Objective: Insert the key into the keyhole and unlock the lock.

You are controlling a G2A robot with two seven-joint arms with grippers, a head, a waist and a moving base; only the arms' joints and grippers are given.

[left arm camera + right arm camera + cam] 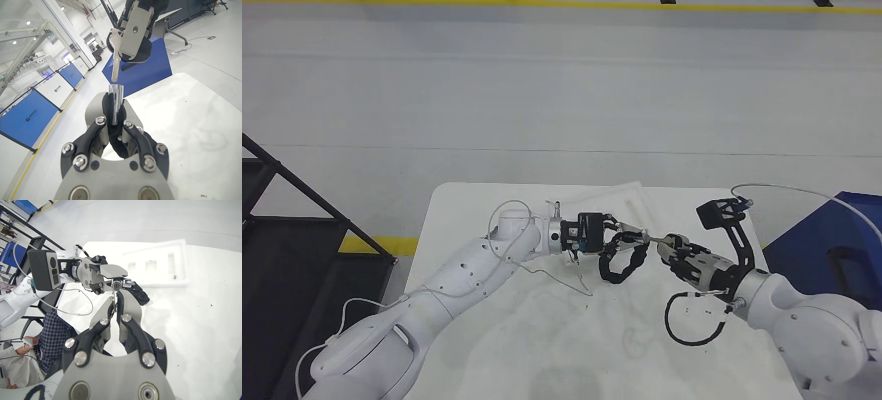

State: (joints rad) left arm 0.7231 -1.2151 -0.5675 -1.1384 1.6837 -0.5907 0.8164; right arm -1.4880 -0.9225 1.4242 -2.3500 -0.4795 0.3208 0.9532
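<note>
White table [542,340], bare toward its near edge; a foam tray [177,262] lies along the far edge. Above the middle, the left gripper [114,102] clamps the chrome lock [116,94]. The right gripper [116,298] pinches the key [115,64], its tip seemingly just short of the keyhole [115,286].

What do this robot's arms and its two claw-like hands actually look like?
Both arms are smooth white jointed shells. A thin white cable loops beside the left arm, a black cable at the wrist of the right arm. The left gripper and right gripper match: pale grey wedge-shaped fingers with black pads, black linkages, shiny round silver pins.
</note>
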